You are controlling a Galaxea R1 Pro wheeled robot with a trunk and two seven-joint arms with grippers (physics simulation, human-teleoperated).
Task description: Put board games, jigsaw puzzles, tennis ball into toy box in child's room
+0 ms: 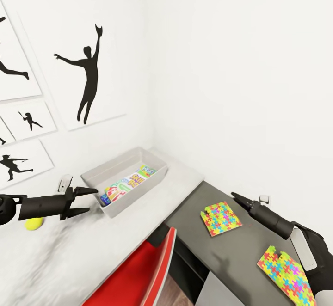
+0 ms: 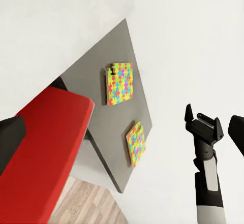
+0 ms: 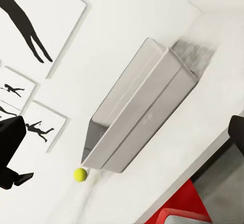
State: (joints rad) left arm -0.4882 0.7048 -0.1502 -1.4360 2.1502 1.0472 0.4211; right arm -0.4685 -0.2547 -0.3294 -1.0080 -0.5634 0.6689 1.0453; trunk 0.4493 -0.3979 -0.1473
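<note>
Two desk levels in head view: light grey table [image 1: 185, 176] running from lower left to centre, dark lower section [image 1: 231, 246] at lower right. White walls behind, black silhouette pictures [image 1: 88, 72] upper left.

Red chair [image 1: 138, 273] at bottom centre, tucked against the desk corner.

Toy box [image 1: 125, 179] sits centre frame on the light top, near the wall corner. At least one board game [image 1: 127, 183] lies flat inside it, bright cover up; can't tell how many are stacked.

Jigsaws on the dark section: one [image 1: 221, 217] right of centre, the other [image 1: 286, 273] at lower right, partly behind the right arm. They lie well apart, both flat.

Tennis ball [image 1: 33, 223] at left edge on the light top, just below the left arm, apart from the toy box.

Left gripper [image 1: 85, 200]: at left, fingers spread moderately wide, holding nothing, tips pointing at the box's near end and just short of its rim.

Right gripper [image 1: 237, 197]: right of centre, hanging above the dark section near the first jigsaw. It is wide open and nothing is held.

Right wrist view shows the box [image 3: 142, 112] side-on with the ball [image 3: 80, 174] near its corner.
</note>
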